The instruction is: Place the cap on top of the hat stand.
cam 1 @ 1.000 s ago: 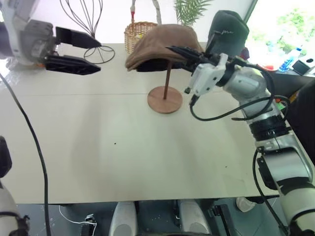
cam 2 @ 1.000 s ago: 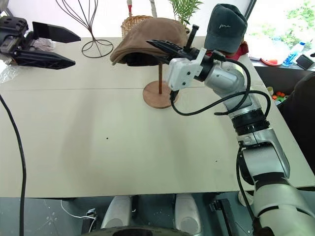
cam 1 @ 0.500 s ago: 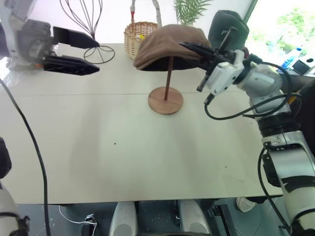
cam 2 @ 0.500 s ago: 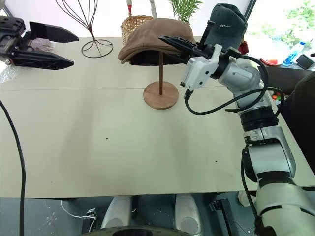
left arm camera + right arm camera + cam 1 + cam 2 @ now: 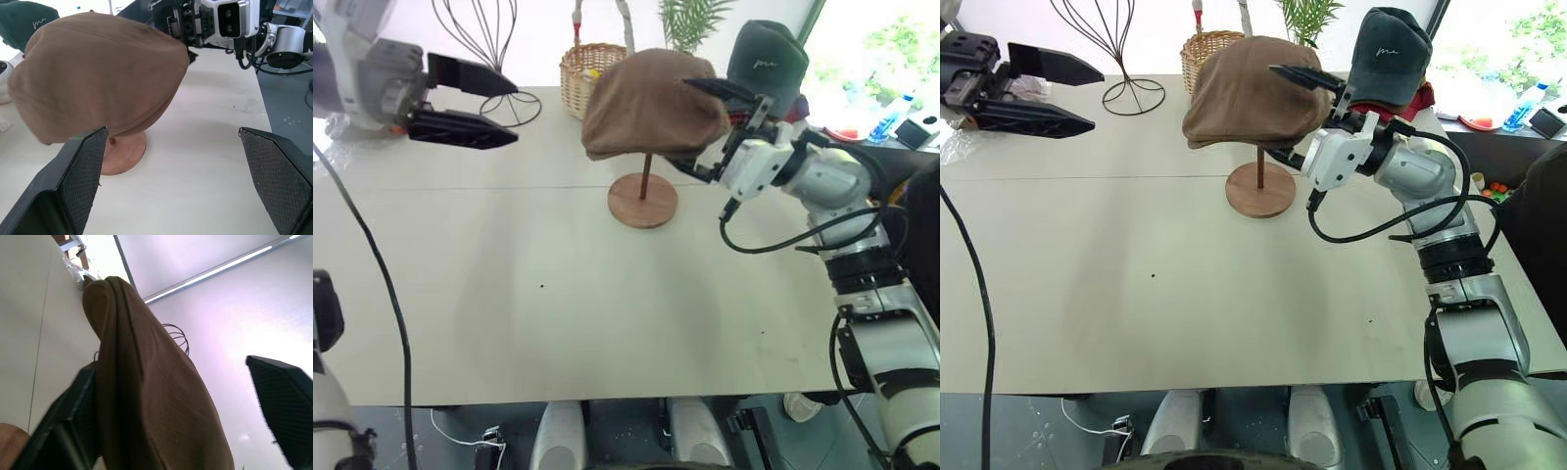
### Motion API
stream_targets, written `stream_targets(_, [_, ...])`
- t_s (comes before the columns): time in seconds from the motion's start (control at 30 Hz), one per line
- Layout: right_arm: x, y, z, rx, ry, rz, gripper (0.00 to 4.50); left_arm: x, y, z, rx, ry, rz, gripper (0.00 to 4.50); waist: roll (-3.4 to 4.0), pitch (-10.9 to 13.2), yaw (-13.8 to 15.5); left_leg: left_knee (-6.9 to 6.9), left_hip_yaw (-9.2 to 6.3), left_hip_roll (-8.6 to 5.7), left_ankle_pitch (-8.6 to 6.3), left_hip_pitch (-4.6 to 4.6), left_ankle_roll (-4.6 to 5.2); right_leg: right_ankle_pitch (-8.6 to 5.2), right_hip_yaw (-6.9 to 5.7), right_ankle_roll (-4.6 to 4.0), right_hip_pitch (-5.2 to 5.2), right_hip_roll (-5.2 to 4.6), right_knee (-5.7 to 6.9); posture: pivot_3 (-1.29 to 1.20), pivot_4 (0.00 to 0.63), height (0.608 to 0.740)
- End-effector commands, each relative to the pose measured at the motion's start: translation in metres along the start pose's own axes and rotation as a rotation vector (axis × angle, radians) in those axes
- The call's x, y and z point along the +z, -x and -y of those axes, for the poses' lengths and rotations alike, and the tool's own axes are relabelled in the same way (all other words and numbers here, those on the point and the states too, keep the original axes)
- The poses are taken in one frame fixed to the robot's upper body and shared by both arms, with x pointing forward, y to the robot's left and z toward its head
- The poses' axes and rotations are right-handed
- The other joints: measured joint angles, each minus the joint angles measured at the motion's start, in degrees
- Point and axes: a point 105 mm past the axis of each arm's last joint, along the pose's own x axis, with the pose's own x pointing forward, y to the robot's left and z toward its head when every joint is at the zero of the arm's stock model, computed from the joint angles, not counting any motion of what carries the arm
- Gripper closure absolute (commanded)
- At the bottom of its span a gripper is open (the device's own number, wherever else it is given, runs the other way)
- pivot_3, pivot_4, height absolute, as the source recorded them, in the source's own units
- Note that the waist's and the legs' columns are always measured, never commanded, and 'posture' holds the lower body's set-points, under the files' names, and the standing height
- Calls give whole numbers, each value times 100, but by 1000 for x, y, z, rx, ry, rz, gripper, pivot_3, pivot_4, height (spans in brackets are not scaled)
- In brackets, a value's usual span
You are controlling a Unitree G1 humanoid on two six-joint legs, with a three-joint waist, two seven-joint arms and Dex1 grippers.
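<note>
We work over a long pale table (image 5: 509, 294) so both arms can reach the hat stand (image 5: 643, 196) near its middle. The cap (image 5: 651, 103) now drapes over the stand's hidden top, tilted with its low edge toward our left, which we judge is because it has just been let go rather than squared up. Our right gripper (image 5: 1298, 113) sits at the cap's right edge, its fingers spread apart above and below the fabric, pinching nothing. Our left gripper (image 5: 480, 103) hovers well to the left, fingers wide and empty, out of the way.
</note>
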Motion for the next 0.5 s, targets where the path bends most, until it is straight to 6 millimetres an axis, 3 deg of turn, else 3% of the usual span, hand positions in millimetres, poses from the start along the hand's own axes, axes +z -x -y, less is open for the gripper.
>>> stream_targets(0.03, [15, 10, 18, -13, 16, -9, 27, 15, 4, 3, 6, -60, 21, 0, 0, 0, 16, 0, 0, 0, 0, 0, 0, 0, 0, 0, 0, 0, 0, 0, 150, 728])
stream_targets(0.3, [18, 44, 6, 160, -117, -180, 27, 13, 3, 0, 3, -58, 30, 0, 0, 0, 18, 8, 0, -1, 0, 1, 0, -9, 2, -18, 4, -1, -1, 0, 150, 728])
stream_targets(0.37, [27, 51, 10, 197, -193, -197, 27, 12, 4, 0, 5, -58, 32, 0, 2, 1, 18, 6, 0, 0, 0, 3, 0, -10, 1, -19, 4, 0, 0, 0, 150, 728])
stream_targets(0.5, [34, 67, 38, 241, -413, -280, 27, 13, 9, -6, 34, -59, 45, 0, 3, 2, 15, 5, 0, 0, 0, 4, 0, -10, 2, -19, 4, -1, 1, 0, 150, 728])
